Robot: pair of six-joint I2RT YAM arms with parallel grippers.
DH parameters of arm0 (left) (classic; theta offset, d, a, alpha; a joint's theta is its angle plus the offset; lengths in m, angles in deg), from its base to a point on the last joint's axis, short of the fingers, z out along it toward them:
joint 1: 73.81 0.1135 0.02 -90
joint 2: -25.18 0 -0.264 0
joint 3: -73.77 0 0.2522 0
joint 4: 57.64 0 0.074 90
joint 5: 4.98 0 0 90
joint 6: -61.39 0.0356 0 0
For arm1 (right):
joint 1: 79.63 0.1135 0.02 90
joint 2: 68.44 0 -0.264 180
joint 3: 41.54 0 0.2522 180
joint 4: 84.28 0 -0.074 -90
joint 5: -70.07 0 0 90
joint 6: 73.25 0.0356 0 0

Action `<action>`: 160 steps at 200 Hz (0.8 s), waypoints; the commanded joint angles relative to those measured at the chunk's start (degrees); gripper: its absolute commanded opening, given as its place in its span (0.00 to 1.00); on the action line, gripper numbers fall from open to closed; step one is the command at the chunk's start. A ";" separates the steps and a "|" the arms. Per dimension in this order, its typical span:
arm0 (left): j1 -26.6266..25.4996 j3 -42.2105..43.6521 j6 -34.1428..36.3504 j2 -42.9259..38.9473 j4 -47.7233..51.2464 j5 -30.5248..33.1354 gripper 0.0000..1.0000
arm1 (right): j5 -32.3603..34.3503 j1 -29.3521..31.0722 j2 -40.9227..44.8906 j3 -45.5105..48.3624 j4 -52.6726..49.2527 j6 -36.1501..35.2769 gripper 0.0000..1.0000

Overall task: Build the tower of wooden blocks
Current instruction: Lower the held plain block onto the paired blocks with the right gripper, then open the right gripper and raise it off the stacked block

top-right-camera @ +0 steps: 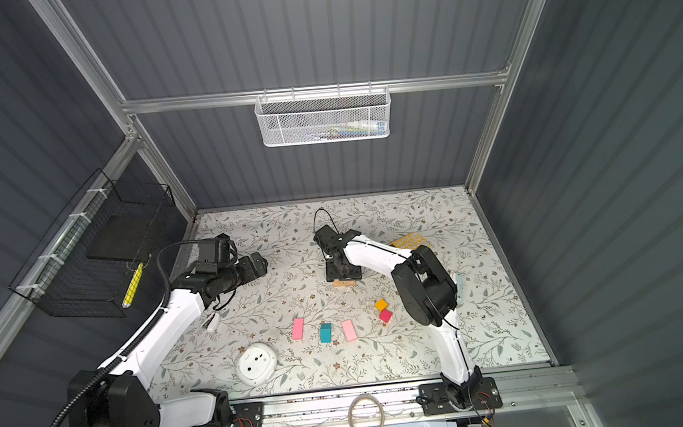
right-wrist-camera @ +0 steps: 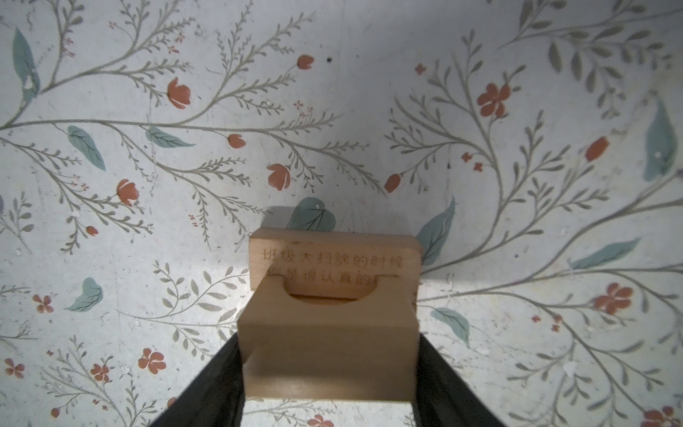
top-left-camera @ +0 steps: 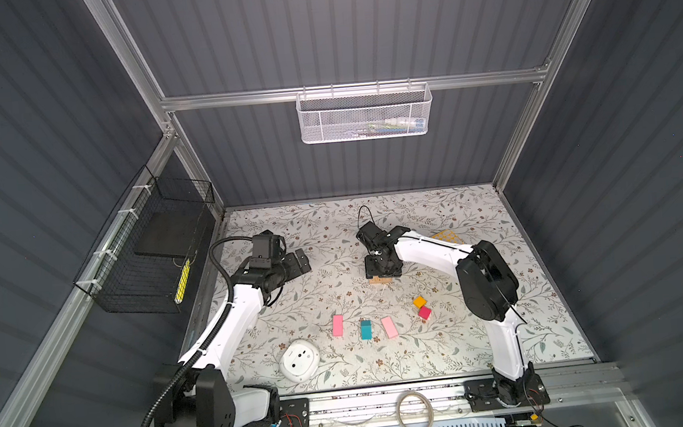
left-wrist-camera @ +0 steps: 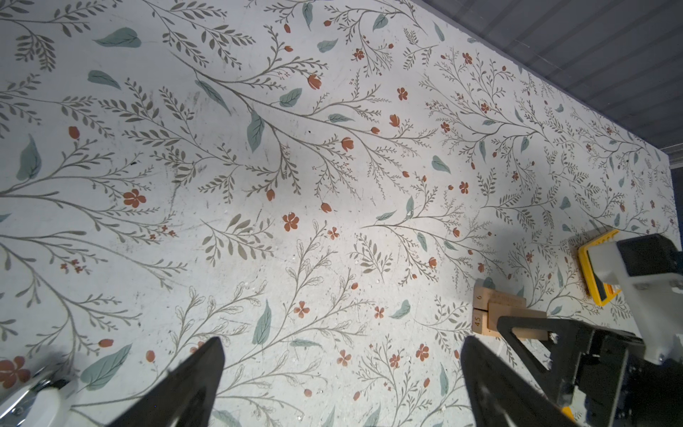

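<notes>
My right gripper (right-wrist-camera: 329, 340) is shut on a notched tan bar (right-wrist-camera: 329, 332), one finger on each side. The bar sits on or just above two more tan bars (left-wrist-camera: 480, 308) lying side by side mid-table, the tower's base (top-left-camera: 380, 279); one engraved bar (right-wrist-camera: 334, 258) shows beyond it. Nearer the front lie two pink slabs (top-left-camera: 338, 325) (top-left-camera: 389, 327) with the teal block (top-left-camera: 366, 329) between them. To their right are the orange cube (top-left-camera: 419, 301) and the magenta cube (top-left-camera: 424, 312). At the left, apart from all blocks, my left gripper (left-wrist-camera: 342, 344) hangs open and empty.
A white round device (top-left-camera: 300, 360) lies front left. A yellow calculator (top-left-camera: 448, 236) lies behind my right arm. A small white object (top-right-camera: 211, 322) lies beside my left arm. Wire baskets hang on the left and back walls.
</notes>
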 commanded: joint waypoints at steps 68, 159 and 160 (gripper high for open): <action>0.47 0.10 1.27 -0.93 1.63 0.38 1.00 | 0.33 -0.17 -0.75 -1.09 -0.61 0.81 0.75; 0.58 0.26 1.29 -1.02 1.72 0.26 1.00 | 1.00 -0.19 0.99 -0.27 -0.49 0.92 0.94; 0.58 0.27 1.25 -1.02 1.72 0.26 1.00 | 1.03 -0.19 1.08 -0.24 -0.50 0.95 0.95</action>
